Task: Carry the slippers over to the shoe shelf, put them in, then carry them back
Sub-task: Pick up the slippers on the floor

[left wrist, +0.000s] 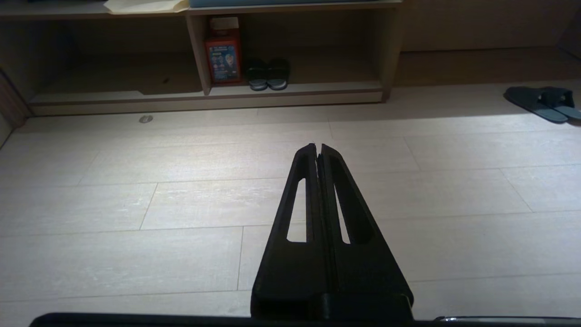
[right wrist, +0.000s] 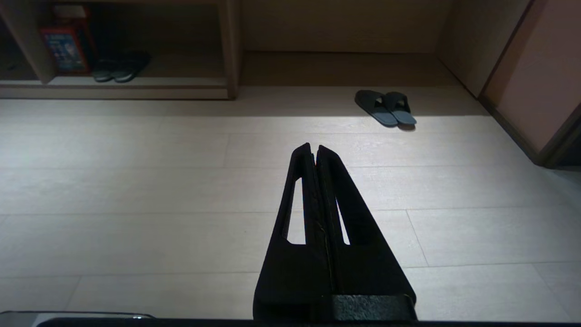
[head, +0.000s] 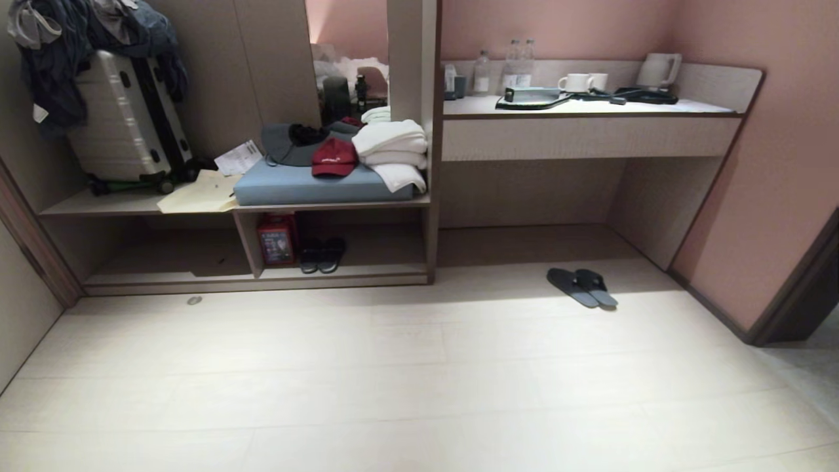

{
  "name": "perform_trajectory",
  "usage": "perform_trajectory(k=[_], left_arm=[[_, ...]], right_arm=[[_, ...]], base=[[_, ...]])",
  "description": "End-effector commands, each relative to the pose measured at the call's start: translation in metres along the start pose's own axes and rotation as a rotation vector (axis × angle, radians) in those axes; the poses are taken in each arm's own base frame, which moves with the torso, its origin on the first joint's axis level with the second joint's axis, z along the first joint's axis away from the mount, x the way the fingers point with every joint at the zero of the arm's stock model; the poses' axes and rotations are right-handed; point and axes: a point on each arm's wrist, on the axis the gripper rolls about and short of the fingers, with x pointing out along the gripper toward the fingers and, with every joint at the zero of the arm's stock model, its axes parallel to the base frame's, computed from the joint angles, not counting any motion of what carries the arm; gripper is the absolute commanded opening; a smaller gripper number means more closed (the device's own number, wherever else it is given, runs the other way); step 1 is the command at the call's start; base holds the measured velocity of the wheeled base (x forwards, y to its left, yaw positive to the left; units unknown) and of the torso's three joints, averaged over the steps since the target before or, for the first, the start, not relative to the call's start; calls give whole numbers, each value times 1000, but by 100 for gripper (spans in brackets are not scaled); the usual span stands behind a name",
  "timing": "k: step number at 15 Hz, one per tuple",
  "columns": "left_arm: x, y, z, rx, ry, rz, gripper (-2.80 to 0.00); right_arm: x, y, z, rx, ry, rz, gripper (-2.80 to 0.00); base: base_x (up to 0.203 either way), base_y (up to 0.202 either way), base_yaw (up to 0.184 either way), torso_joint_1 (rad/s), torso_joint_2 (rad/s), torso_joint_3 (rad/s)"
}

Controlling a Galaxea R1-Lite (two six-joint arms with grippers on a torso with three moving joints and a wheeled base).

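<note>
The slippers [head: 582, 287], a dark grey pair side by side, lie on the pale floor in front of the recess under the desk, also seen in both wrist views [left wrist: 542, 103] [right wrist: 385, 107]. The shoe shelf [head: 367, 270] is the low wood-grain compartment to their left, with a pale base plank [left wrist: 317, 87] [right wrist: 172, 81] and an upright divider. My left gripper [left wrist: 317, 146] and right gripper [right wrist: 314, 146] both hover shut and empty over bare floor, well short of the slippers. Neither arm shows in the head view.
Inside the shelf stand a darker pair of slippers [head: 322, 255] and a red box [head: 277, 239]. Above it lie a blue cushion [head: 308, 185], a red cap, towels and a suitcase [head: 124, 118]. A desk [head: 590, 108] holds cups and a kettle. A small round object [head: 194, 300] lies on the floor.
</note>
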Motion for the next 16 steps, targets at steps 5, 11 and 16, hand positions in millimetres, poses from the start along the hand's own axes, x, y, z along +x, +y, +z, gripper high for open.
perform_trajectory(k=[5,11,16], left_arm=[[0,0,0,0,1,0,-280],[0,0,0,0,1,0,-280],[0,0,0,0,0,0,-280]], right_arm=[[0,0,0,0,1,0,-280],[0,0,0,0,0,0,-280],[0,0,0,0,1,0,-280]], base=[[198,0,-2,3,0,3],[196,0,0,3,2,2],[198,0,-2,2,1,2]])
